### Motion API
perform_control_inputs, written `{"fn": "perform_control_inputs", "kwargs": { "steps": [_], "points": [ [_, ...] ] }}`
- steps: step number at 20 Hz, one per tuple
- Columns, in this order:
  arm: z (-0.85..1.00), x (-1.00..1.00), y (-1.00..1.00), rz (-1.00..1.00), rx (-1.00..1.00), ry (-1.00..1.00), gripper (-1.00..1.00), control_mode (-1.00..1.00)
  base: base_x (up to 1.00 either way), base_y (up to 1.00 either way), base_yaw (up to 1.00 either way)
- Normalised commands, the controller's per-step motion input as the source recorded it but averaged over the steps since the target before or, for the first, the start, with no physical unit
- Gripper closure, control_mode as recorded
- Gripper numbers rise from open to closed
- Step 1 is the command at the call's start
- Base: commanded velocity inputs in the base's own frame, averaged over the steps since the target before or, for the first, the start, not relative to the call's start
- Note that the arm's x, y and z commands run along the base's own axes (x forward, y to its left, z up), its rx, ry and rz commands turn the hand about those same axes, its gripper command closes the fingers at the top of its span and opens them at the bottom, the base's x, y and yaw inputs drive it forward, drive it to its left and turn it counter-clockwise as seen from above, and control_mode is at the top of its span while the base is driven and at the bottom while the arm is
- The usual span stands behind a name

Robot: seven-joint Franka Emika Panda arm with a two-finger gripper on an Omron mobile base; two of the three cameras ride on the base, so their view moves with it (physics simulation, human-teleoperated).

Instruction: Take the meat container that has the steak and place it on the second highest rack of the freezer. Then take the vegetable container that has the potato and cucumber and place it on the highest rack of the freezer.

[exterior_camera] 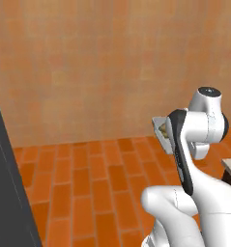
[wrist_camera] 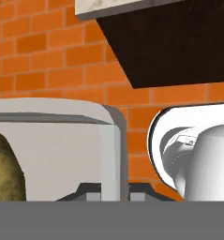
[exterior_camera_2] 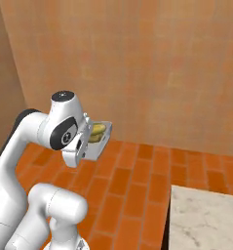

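While the white arm folds back over its own base, the pincer (exterior_camera_2: pixel 87 141) holds a pale grey vegetable container (exterior_camera_2: pixel 99 140) by one rim, its jaws closed nearly together on the thin wall. Seen from the right base view, the tray juts from the hand toward the brick-patterned wall (exterior_camera_2: pixel 152 63), raised well above the orange tiled floor (exterior_camera_2: pixel 132 180), and a yellow-tan potato (exterior_camera_2: pixel 97 130) lies inside it against the end nearest the hand. Green pieces cannot be made out with certainty. From the left base view, one corner of the same tray (exterior_camera: pixel 160 129) projects beyond the dark-edged forearm, with a patch of tan contents just visible within. Along the hand view, the tray wall (wrist_camera: pixel 62 145) rises directly above the two dark fingertips (wrist_camera: pixel 92 191), which sit on either side of its rim, and the rough brown skin of the potato (wrist_camera: pixel 5 168) fills the lower left corner. A marble-topped desk (exterior_camera_2: pixel 205 219) stands at the lower right of the right base view, apart from the tray. A dark grey panel edge (exterior_camera: pixel 6 193) runs along the left margin of the left base view.
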Motion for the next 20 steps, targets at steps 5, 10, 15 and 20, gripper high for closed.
{"fn": "perform_control_inputs", "kwargs": {
  "steps": [5, 10, 15, 20],
  "points": [
    [0.00, 0.00, 0.00, 0.00, 0.00, 0.00, 1.00, 1.00, 0.76, -0.01, 0.33],
    [0.00, 0.00, 0.00, 0.00, 0.00, 0.00, 1.00, 1.00, 0.01, 0.00, 0.81],
    [0.00, 0.00, 0.00, 0.00, 0.00, 0.00, 1.00, 1.00, 0.00, 0.00, 0.81],
    [0.00, 0.00, 0.00, 0.00, 0.00, 0.00, 1.00, 1.00, 0.00, 0.00, 0.76]
  ]
}}
